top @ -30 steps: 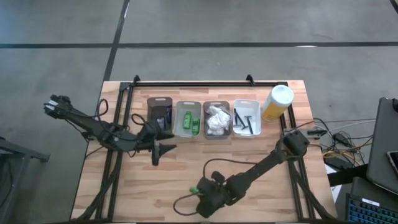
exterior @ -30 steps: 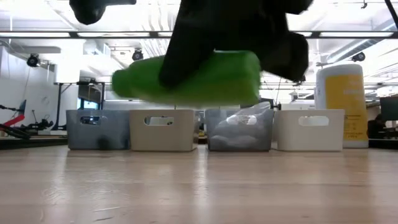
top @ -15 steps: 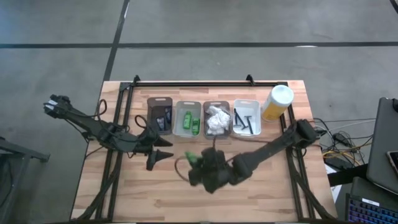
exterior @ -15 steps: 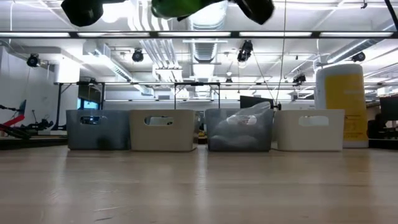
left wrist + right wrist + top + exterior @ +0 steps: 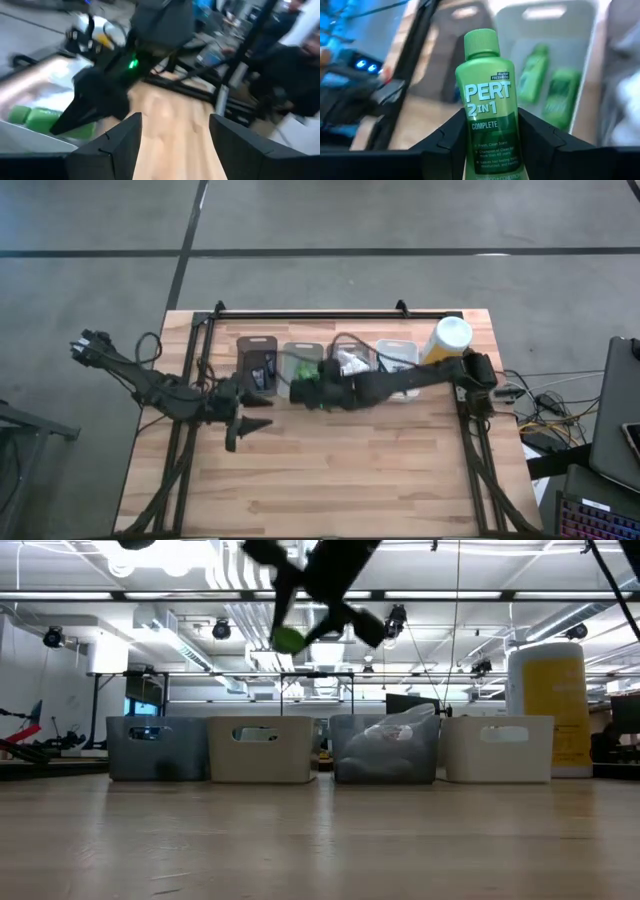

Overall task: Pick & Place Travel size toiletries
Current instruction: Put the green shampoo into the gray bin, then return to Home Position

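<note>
Green bottle (image 5: 487,105), clamped in the right pincer (image 5: 310,390), hangs above the pale bin (image 5: 302,372) second from the left, where two like bottles (image 5: 547,85) lie. Best lowered further before release, I think. Neighbouring bins hold dark tubes, white packets (image 5: 349,364), black sticks. Left pincer (image 5: 243,428) waits spread over the counter (image 5: 330,470).

Green PERT 2-in-1 bottle (image 5: 488,105), cap forward, held aloft between the right arm's fingers (image 5: 445,145) near the tabletop's far edge; two more green bottles (image 5: 547,90) lie in the white bin below.
</note>
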### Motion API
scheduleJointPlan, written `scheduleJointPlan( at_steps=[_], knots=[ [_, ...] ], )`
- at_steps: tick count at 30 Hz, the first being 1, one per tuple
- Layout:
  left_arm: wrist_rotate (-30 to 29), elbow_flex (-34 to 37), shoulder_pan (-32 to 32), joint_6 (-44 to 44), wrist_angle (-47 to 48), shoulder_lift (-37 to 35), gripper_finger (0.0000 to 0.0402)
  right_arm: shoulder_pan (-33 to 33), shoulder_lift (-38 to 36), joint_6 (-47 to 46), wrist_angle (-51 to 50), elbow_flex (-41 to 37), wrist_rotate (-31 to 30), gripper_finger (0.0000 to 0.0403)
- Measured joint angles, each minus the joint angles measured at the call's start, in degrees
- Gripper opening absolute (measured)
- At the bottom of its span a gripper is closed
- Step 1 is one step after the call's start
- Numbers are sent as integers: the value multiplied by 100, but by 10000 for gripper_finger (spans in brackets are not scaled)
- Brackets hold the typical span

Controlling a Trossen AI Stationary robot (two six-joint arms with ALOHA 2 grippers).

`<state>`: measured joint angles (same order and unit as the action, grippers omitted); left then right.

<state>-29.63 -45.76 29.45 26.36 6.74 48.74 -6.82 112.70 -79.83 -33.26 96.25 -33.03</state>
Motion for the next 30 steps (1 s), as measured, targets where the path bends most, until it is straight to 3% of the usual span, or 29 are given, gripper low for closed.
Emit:
scheduleJointPlan(
  at_steps=[5,13,23,30],
  knots=[
    [-403,2,-7,-110,33,-316,236,567,164,84,-81,-2,83,154],
    [-607,4,-4,-276,84,-591,236,1148,493,391,-69,-4,1236,199],
    [-874,11,-7,-279,105,-589,236,1166,491,964,-39,-4,1225,259],
    [-876,11,-4,-277,103,-587,236,664,235,2590,-39,221,1215,289]
  ],
)
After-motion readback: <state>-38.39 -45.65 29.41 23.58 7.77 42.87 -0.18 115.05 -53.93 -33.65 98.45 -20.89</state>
